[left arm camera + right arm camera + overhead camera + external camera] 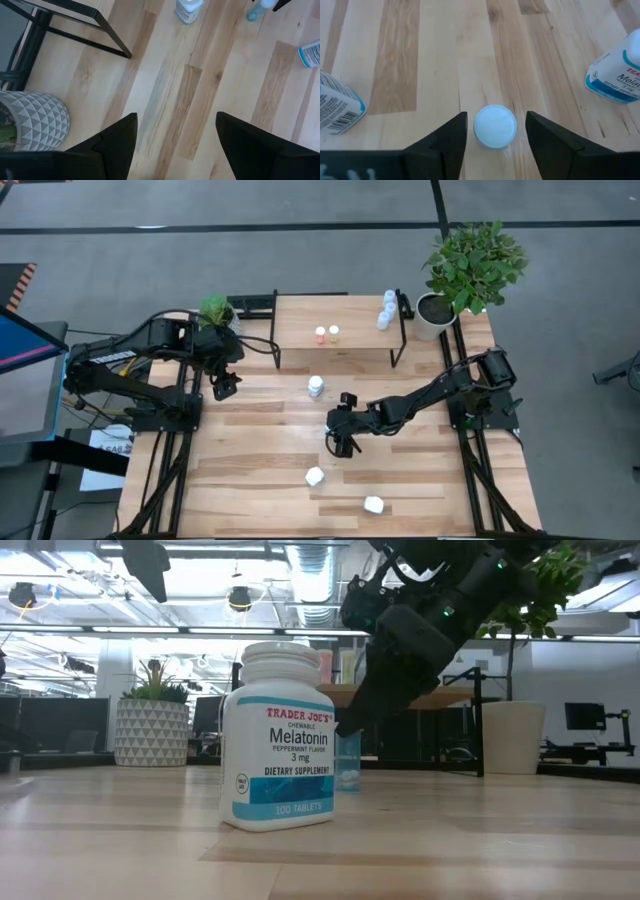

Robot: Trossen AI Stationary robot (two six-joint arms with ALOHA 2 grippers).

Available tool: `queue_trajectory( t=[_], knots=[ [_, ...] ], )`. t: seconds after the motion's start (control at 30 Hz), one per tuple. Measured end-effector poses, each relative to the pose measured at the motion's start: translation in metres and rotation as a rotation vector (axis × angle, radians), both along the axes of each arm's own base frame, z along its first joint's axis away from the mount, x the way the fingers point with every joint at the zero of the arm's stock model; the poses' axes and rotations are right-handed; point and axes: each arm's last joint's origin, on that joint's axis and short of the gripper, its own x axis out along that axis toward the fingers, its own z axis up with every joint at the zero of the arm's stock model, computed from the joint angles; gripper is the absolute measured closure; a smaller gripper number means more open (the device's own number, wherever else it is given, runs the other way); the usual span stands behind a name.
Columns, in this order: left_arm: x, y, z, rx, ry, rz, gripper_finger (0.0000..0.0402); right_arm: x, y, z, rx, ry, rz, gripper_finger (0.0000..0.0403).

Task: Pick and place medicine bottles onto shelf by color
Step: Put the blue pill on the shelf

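A small pale-blue medicine bottle (495, 126) stands upright on the tabletop. My right gripper (496, 131) is open around it, slanting down, with one finger on either side and a gap showing at both. The low view shows the same bottle (347, 765) just under the gripper (352, 725). My left gripper (226, 385) hangs open above the table near the shelf's left legs, with nothing between its fingers (175, 145). The shelf (335, 315) at the far side carries a red bottle (320, 335), a yellow bottle (334, 333) and pale-blue bottles (386, 310).
A white bottle (316, 386) stands in front of the shelf. Two more white bottles are near the front edge (314, 477) (374, 505); the Melatonin one (280, 740) is close to my right gripper. A patterned pot (30, 120) sits far left and a white plant pot (432, 315) far right.
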Motion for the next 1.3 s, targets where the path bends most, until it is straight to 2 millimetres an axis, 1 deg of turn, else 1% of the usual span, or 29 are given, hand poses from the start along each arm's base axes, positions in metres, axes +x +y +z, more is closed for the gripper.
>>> queue_trajectory(
  t=[0.37, 0.43, 0.57, 0.63, 0.7, 0.73, 0.8, 0.83, 0.97, 1.13, 1.23, 1.3],
  knots=[
    [0.000, 0.000, 0.000, 0.000, 0.000, 0.001, 0.0145, 0.000, 0.000, 0.000, 0.001, -0.003, -0.001, 0.0285],
    [0.000, 0.000, 0.000, 0.000, 0.000, 0.001, 0.0145, 0.000, 0.000, 0.001, 0.004, -0.009, -0.003, 0.0293],
    [0.000, 0.000, 0.000, 0.002, 0.000, 0.002, 0.0145, 0.004, 0.001, 0.010, 0.012, -0.042, -0.003, 0.0292],
    [0.000, 0.000, 0.000, 0.003, 0.000, 0.002, 0.0145, 0.004, -0.001, 0.020, 0.007, -0.041, -0.002, 0.0290],
    [0.000, 0.000, 0.000, 0.004, 0.000, 0.002, 0.0145, 0.010, -0.002, 0.033, 0.008, -0.058, -0.008, 0.0290],
    [0.000, 0.000, 0.000, 0.004, 0.000, 0.001, 0.0145, 0.009, -0.005, 0.040, 0.005, -0.046, -0.014, 0.0291],
    [0.000, 0.000, 0.000, 0.005, -0.001, -0.001, 0.0145, 0.009, -0.011, 0.056, -0.003, -0.030, -0.031, 0.0293],
    [0.001, 0.000, 0.000, 0.006, -0.004, -0.001, 0.0145, 0.012, -0.014, 0.065, 0.001, -0.050, -0.043, 0.0293],
    [0.003, 0.001, 0.001, 0.010, -0.017, -0.004, 0.0145, 0.009, -0.034, 0.100, -0.011, -0.087, -0.107, 0.0291],
    [0.006, 0.001, 0.001, 0.013, -0.036, -0.004, 0.0145, -0.003, -0.064, 0.137, -0.016, -0.123, -0.198, 0.0293],
    [0.007, 0.001, 0.002, 0.016, -0.051, -0.004, 0.0145, -0.014, -0.082, 0.152, -0.018, -0.134, -0.250, 0.0293],
    [0.007, 0.001, 0.002, 0.017, -0.053, -0.003, 0.0145, -0.024, -0.094, 0.157, -0.023, -0.114, -0.285, 0.0291]
  ],
)
